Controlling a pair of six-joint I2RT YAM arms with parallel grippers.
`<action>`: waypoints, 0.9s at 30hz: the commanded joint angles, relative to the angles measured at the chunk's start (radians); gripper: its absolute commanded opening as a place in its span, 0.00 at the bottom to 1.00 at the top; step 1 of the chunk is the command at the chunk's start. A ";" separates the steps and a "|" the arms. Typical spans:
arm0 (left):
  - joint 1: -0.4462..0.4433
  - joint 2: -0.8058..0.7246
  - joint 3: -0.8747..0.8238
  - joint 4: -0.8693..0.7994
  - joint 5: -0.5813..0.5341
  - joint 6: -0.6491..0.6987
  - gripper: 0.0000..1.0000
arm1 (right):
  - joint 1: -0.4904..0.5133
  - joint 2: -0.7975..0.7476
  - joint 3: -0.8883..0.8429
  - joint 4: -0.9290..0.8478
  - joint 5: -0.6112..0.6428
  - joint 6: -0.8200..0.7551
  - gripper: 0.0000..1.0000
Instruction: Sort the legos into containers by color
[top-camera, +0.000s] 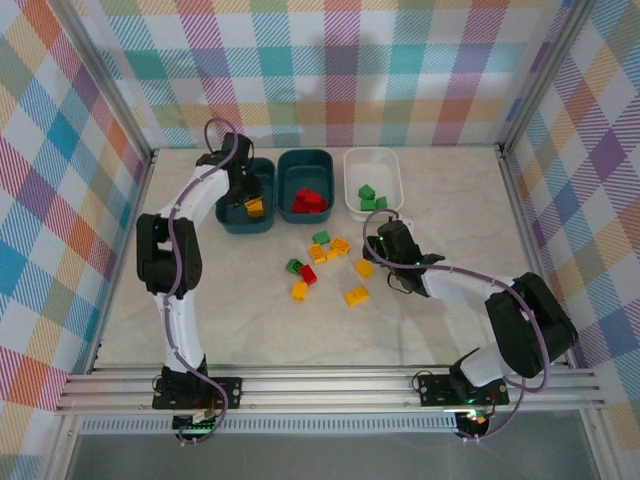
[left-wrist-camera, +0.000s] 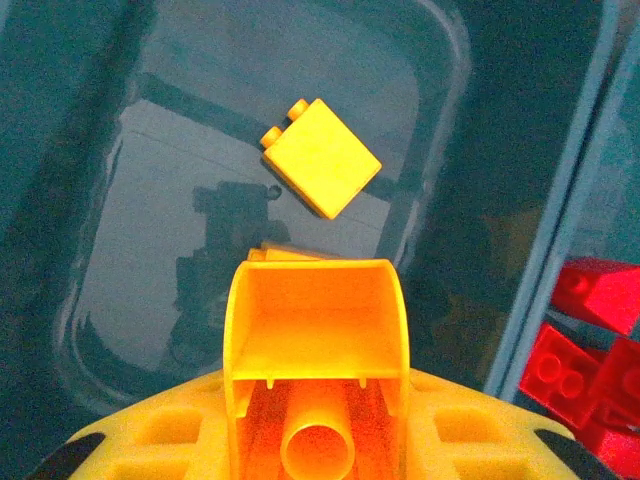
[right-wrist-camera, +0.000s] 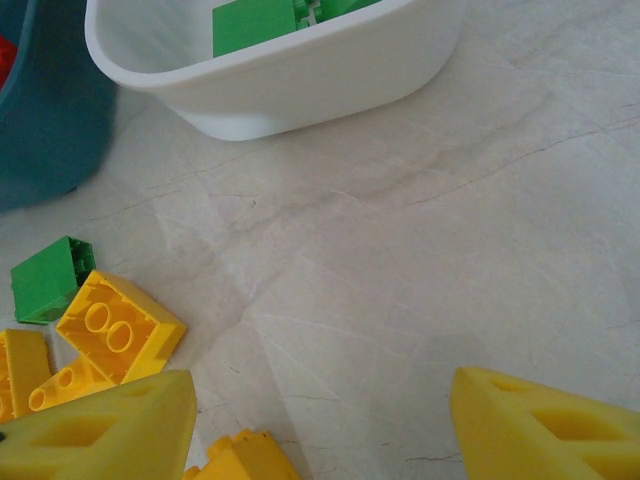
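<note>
Three bins (top-camera: 305, 153) sit along the far edge; open tabletop (top-camera: 460, 210) lies rightward.

The pale marble-patterned tabletop (right-wrist-camera: 450, 250) looks smooth, with a low satin sheen. The white rounded plastic bin (right-wrist-camera: 300, 95) is smooth and faintly glossy. The dark teal plastic bin (left-wrist-camera: 140, 220) has a glossy floor that mirrors shapes above it. The square yellow plastic brick (left-wrist-camera: 322, 160) lying in it is smooth and semi-matt, as is the hollow yellow-orange plastic brick (left-wrist-camera: 315, 320). The right arm's yellow plastic fingers (right-wrist-camera: 540, 425) look matt and slightly grainy. The silver metal rail (top-camera: 330, 385) has a brushed finish.
</note>
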 joint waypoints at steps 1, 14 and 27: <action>0.010 0.030 0.042 -0.046 0.028 0.020 0.44 | -0.004 0.014 0.011 0.012 -0.006 0.000 0.68; -0.173 -0.541 -0.528 0.143 0.070 -0.008 0.88 | -0.004 0.014 0.012 0.008 -0.012 0.003 0.69; -0.617 -0.624 -0.879 0.186 -0.110 0.043 0.85 | -0.004 0.013 0.011 0.003 -0.004 0.002 0.69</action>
